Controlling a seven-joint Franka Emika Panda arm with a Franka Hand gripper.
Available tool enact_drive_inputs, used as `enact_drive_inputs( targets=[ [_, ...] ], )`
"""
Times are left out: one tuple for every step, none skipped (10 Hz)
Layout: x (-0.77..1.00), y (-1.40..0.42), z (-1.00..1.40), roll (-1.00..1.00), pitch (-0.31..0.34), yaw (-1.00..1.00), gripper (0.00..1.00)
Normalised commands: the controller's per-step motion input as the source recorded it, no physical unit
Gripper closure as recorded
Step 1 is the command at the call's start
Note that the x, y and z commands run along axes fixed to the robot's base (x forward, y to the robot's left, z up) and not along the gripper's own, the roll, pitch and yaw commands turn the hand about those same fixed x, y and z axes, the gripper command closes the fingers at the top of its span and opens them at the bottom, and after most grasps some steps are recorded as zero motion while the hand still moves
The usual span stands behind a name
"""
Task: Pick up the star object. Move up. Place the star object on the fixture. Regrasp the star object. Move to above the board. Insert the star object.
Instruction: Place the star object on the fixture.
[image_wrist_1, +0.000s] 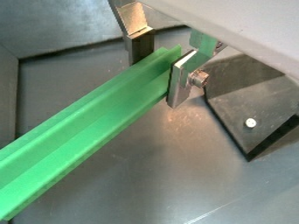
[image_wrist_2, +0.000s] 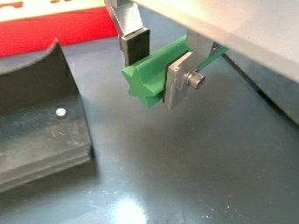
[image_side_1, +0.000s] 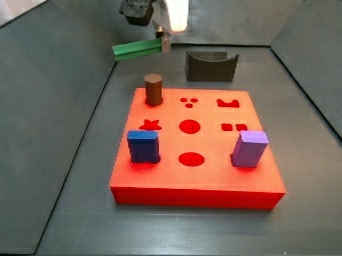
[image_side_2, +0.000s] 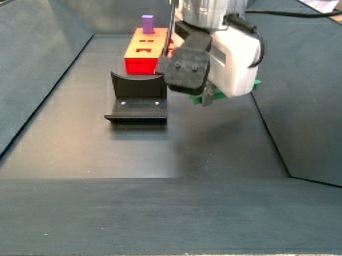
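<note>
Green star object clamped btwn end effector fingers, lifted off floor, beside fixture

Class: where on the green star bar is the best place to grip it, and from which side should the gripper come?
Grip near one end, as the gripper does now: fingers closing from above across the star bar's width. It is long, slim and lies level, so the pads span its narrow ridged section while its length stays free for the fixture.

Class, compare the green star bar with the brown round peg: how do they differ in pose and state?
The green star bar lies level, clamped in the pincer beyond the red board; the brown round peg stands upright in that board. The bar is long and ridged, the peg short and smooth. Both are slim pegs.
</note>
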Motion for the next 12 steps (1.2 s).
enact_drive_inputs(
  targets=[
    [0.0,0.0,1.0,-0.01,0.0,0.0,1.0],
    [-0.01,-0.01,1.0,-0.03,0.007,0.01,1.0],
    [-0.02,-0.01,1.0,-0.06,0.014,0.01,1.0],
    [-0.02,-0.01,1.0,-0.08,0.017,0.01,1.0],
    [-0.02,-0.01,1.0,-0.09,0.017,0.01,1.0],
    [-0.03,0.0,1.0,-0.12,0.017,0.01,1.0],
    [-0.03,0.0,1.0,-0.13,0.018,0.0,1.0],
    [-0.03,0.0,0.91,-0.15,0.018,-0.01,1.0],
    [-0.03,0.0,0.73,-0.16,0.021,-0.02,1.0],
    [-0.02,0.0,0.6,-0.16,0.026,-0.03,1.0],
    [-0.02,0.0,0.51,-0.17,0.031,-0.03,1.0],
    [-0.01,0.01,0.33,-0.17,0.041,-0.03,1.0]
  ],
)
